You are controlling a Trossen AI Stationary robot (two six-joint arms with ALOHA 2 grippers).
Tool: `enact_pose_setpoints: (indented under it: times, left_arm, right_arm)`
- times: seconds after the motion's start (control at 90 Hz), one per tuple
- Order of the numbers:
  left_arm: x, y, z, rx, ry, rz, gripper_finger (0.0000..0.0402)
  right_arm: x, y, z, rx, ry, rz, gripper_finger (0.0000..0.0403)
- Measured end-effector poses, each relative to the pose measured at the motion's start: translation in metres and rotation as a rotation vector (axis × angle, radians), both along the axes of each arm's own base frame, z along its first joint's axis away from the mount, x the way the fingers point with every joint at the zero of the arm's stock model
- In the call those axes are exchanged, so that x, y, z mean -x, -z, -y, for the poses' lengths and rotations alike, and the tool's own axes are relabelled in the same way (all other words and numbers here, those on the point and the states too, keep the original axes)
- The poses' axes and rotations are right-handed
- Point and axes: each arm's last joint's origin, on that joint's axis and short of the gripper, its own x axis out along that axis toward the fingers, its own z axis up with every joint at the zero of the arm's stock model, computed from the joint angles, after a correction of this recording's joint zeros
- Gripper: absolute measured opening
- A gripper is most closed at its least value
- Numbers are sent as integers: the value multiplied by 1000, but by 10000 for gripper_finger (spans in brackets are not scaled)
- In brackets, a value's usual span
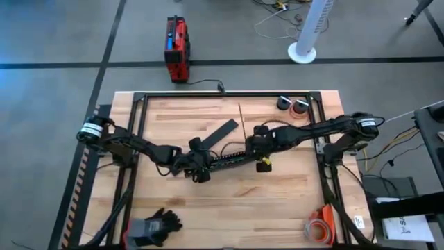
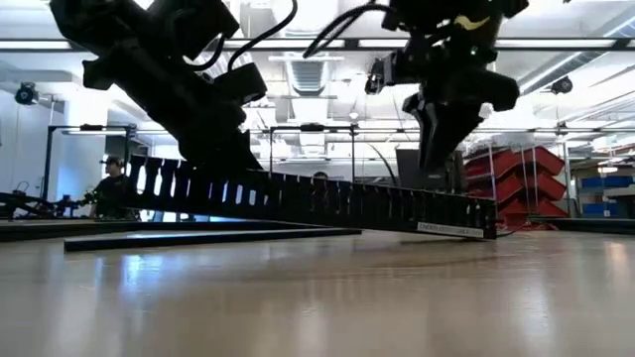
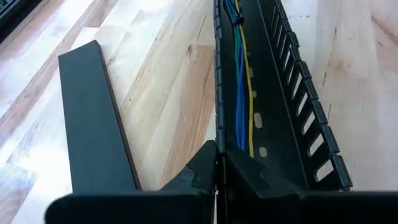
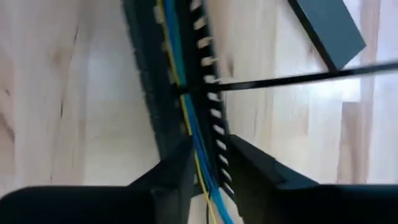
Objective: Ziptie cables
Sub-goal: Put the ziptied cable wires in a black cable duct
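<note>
Two dark arms meet near mid-table in the high view. Left gripper (image 1: 198, 169) sits at one end of the long black slotted plastic cable duct (image 1: 232, 158); right gripper (image 1: 261, 142) over the other end. Flat black lid strip (image 1: 223, 131) lies loose just beside them on the pale wooden table (image 1: 277, 201). Tape rolls and a dark glove near the edges, well apart.

Low view: duct (image 2: 327, 203) held clear of the table at the left arm's end, sloping down toward the far end, where the right gripper (image 2: 442, 149) hangs over its top edge. The black lid strip lies flat beside it.

Left wrist view: fingers (image 3: 205, 171) clamped together on the duct's side wall. Thin blue, green and yellow wires, the cables (image 3: 239, 93), run along inside the channel. Lid strip (image 3: 93, 118) lies beside, apart.

Right wrist view: fingers (image 4: 174, 168) stand apart, straddling the duct, not visibly pinching anything. Cables (image 4: 186, 124) inside. A thin black tie (image 4: 298, 78) crosses the channel, its tail sticking out sideways.

Risks, as judged: the left grip is on one thin wall only, so pulling the tie tail could twist or drop the duct. The tie may snag a comb tooth instead of cinching the wires, and loose strands could slip out of the loop.
</note>
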Motion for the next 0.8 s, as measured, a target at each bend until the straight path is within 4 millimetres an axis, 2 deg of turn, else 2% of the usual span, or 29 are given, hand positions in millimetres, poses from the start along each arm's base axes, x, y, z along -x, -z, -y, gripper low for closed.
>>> enact_pose_setpoints:
  times: [0.133, 0.278, 0.444, 0.8]
  left_arm:
    - [0, 0, 0, 4, -1, 2, 6]
    - [0, 0, 0, 9, -5, 3, 6]
    - [0, 0, 0, 8, -5, 3, 6]
    - [0, 0, 0, 8, -5, 4, 6]
  right_arm:
    - [3, 6, 18, -65, 44, 75, 125]
    - [0, 19, 31, -148, 33, 155, 129]
    - [-4, 20, 38, -203, 19, 225, 110]
    - [-4, 23, 38, -195, -14, 236, 52]
